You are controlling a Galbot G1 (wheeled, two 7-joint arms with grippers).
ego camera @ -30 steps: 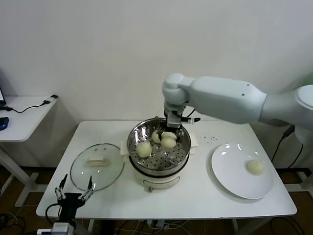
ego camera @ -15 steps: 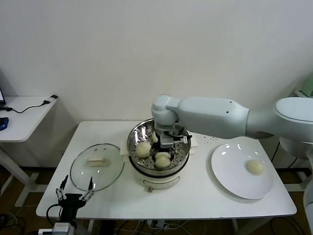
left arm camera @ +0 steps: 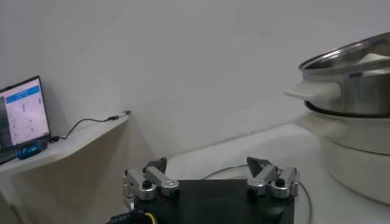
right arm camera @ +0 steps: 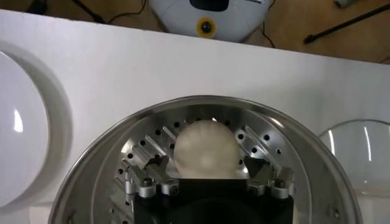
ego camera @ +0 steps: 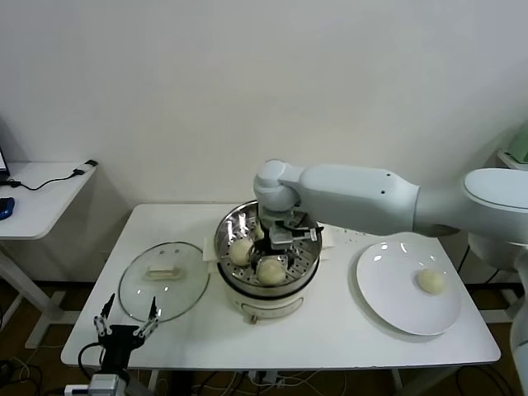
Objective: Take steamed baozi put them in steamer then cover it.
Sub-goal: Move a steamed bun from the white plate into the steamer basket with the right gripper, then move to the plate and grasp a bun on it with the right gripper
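The white table (ego camera: pixel 346 330) fills the lower half of the head view. At its centre stands the steamer (ego camera: pixel 268 252), a shiny steel pot with a holed floor on a white base; in the left wrist view its rim and side handle (left arm camera: pixel 347 82) sit at the right edge of the frame. The long white right arm reaches in from the right edge of the head view and bends down into the pot.

At the lower right of the head view lies a white plate (ego camera: pixel 396 305), with one bun (ego camera: pixel 430 280) on its right part. At the lower left lies the glass lid (ego camera: pixel 163 280), flat on the table with its white handle up, just beside the steamer.

Inside the pot, the right pincer (ego camera: pixel 279 247) points down, and the right wrist view shows its fingers (right arm camera: pixel 143 176) spread to either side of a bun (right arm camera: pixel 206 149) that rests on the holed floor; whether the pads touch the bun I cannot tell. In the head view this bun (ego camera: pixel 270 269) lies at the pot's near side, a second bun (ego camera: pixel 240 251) to its upper left, and a third is mostly hidden behind the pincer.

The left pincer (ego camera: pixel 125 323) hangs at the bottom left of the head view, over the table's near left corner, fingers released and holding nothing.
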